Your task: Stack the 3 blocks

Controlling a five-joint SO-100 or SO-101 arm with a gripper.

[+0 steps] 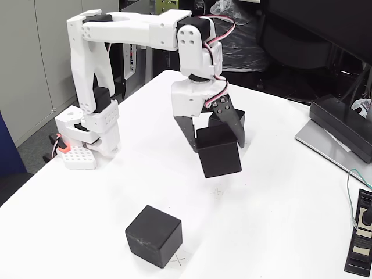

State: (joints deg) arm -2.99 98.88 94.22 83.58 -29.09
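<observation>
- Surface (279,174): white, smooth, matte top; faint pencilled cross marks show near its middle and near its front edge.
- Arm (125,29): white moulded plastic segments with black servo bodies, base fixed near the surface's left edge.
- Gripper (216,146): two dark, flat, tapering fingers pointing down, closed against opposite sides of the held block.
- Held block (219,152): matte black cube with softly rounded edges, lifted clear of the surface above its middle, tilted, one lower corner pointing down. A cube has no long axis.
- Front block (154,235): the same matte black cube, resting flat near the front edge, one vertical edge turned toward the camera.
- Rear block (238,116): black, largely hidden behind the gripper, toward the far edge; its orientation cannot be judged.
</observation>
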